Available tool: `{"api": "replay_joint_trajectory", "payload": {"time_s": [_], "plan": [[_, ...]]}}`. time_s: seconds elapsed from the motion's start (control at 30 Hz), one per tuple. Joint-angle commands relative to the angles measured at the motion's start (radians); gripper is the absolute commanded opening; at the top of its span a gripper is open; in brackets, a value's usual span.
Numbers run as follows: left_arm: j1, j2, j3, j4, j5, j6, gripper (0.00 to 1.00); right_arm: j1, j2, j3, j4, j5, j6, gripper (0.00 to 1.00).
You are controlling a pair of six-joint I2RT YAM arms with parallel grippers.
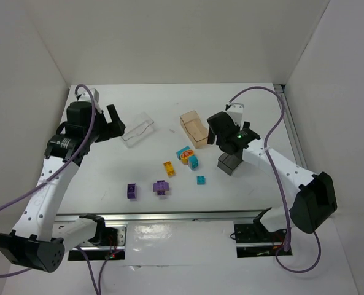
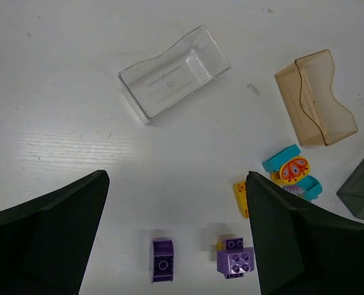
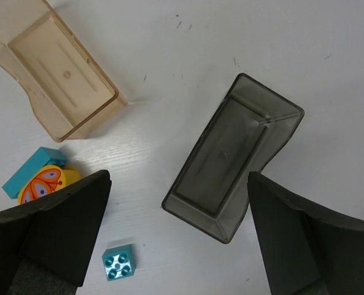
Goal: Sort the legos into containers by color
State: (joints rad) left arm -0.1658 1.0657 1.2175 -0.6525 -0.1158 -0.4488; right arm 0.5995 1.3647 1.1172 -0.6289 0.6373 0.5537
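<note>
The clear box [image 1: 139, 129] lies at back left, the tan-orange box [image 1: 194, 128] at back centre, and the dark grey box [image 1: 229, 163] to its right. Between them and the near edge lie a teal-and-orange brick cluster [image 1: 188, 157], a yellow brick [image 1: 169, 168], a small teal brick [image 1: 201, 180], a purple brick [image 1: 132, 191] and a purple stack [image 1: 161, 187]. My left gripper [image 1: 111, 127] hangs open and empty left of the clear box [image 2: 172, 74]. My right gripper [image 1: 217, 132] hangs open and empty above the dark box [image 3: 234, 157], with the teal brick [image 3: 119, 262] near its left finger.
White walls enclose the table on the left, back and right. A metal rail [image 1: 188, 216] runs along the near edge between the arm bases. All three boxes look empty.
</note>
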Motion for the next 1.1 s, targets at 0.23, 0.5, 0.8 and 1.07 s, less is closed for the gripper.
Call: {"api": "replay_joint_trajectory", "payload": {"time_s": [0.23,0.5,0.8,1.07], "plan": [[0.005,0.074,0.025,-0.018,0.005,-0.024,1.00,0.162,0.022,0.049,0.003,-0.010,0.029,0.98],[0.005,0.063,-0.029,-0.018,0.018,-0.015,1.00,0.431,0.066,-0.083,0.046,-0.027,0.181,0.94],[0.005,0.054,-0.038,-0.027,0.033,-0.033,1.00,0.405,0.056,-0.307,0.207,-0.169,0.192,0.96],[0.005,0.065,-0.047,-0.027,0.064,-0.042,1.00,0.341,0.085,-0.379,0.305,-0.263,0.147,0.88]]}}
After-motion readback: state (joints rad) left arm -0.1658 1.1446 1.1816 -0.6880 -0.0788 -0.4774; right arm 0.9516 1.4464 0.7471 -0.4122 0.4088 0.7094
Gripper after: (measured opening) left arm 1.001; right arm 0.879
